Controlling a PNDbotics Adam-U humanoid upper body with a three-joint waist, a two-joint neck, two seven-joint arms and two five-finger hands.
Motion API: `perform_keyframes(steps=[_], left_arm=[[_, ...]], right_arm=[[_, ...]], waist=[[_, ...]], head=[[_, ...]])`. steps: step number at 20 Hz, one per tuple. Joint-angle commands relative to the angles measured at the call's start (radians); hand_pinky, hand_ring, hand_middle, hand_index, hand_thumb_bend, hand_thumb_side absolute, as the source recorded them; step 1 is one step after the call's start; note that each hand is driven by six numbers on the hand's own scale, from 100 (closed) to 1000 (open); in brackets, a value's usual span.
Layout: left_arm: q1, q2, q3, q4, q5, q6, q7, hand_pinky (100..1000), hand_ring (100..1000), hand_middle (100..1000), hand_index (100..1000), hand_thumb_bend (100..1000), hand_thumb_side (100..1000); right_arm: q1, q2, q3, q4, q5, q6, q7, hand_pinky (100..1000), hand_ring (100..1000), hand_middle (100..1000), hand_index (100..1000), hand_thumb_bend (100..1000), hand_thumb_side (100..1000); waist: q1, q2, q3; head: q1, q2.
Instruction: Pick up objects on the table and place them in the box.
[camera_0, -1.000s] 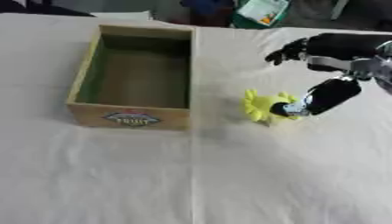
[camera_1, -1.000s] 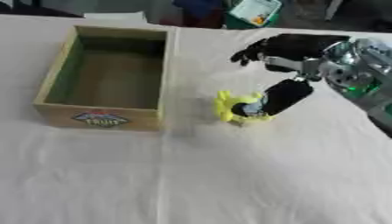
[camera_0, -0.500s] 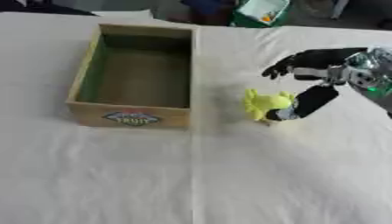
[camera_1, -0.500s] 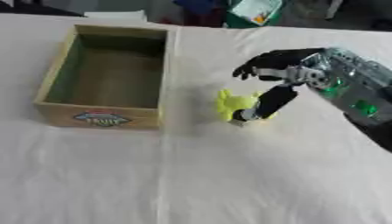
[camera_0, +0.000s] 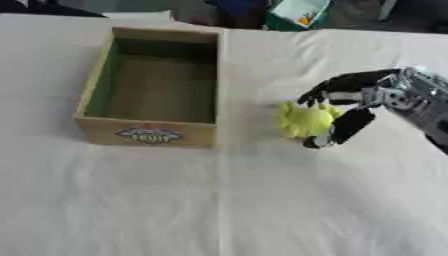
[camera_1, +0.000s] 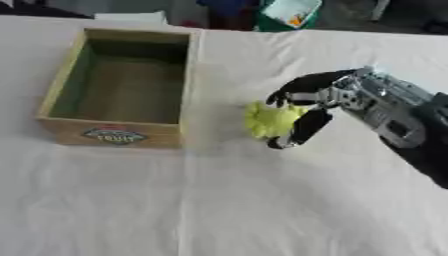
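Note:
A yellow-green spiky toy (camera_0: 304, 120) lies on the white cloth just right of the wooden box (camera_0: 150, 131). The box is open-topped with a green inner wall, a label on its front, and nothing inside. My right hand (camera_0: 350, 107) comes in from the right and curls around the toy: dark fingers (camera_1: 297, 90) arch over its far side and the thumb (camera_1: 297, 131) presses its near right side. The toy seems to rest on the cloth. My left hand shows in no view.
A teal container (camera_0: 297, 12) with an orange mark sits beyond the table's far edge. White cloth (camera_0: 219, 200) covers the whole table, with wide open space in front and to the right.
My right hand has drawn in closer around the toy, fingers now over its far side. The toy sits at about the same place in the picture.

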Motion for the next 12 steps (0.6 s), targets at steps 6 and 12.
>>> perform_keyframes(steps=[6,12], left_arm=[[-0.005,0.008,-0.004,-0.022,0.003,0.005,-0.007,494,503,525,705,100,619],[-0.006,0.005,-0.005,-0.022,0.004,0.008,-0.012,495,503,526,704,100,619]], right_arm=[[-0.036,0.010,0.015,0.051,0.028,-0.021,-0.002,941,860,766,983,317,612],[-0.060,0.045,0.035,0.129,0.060,-0.018,-0.036,921,830,698,954,152,574]], waist=[[0.004,-0.015,0.002],[0.005,-0.015,0.005]], head=[[-0.004,-0.008],[-0.007,-0.007]])
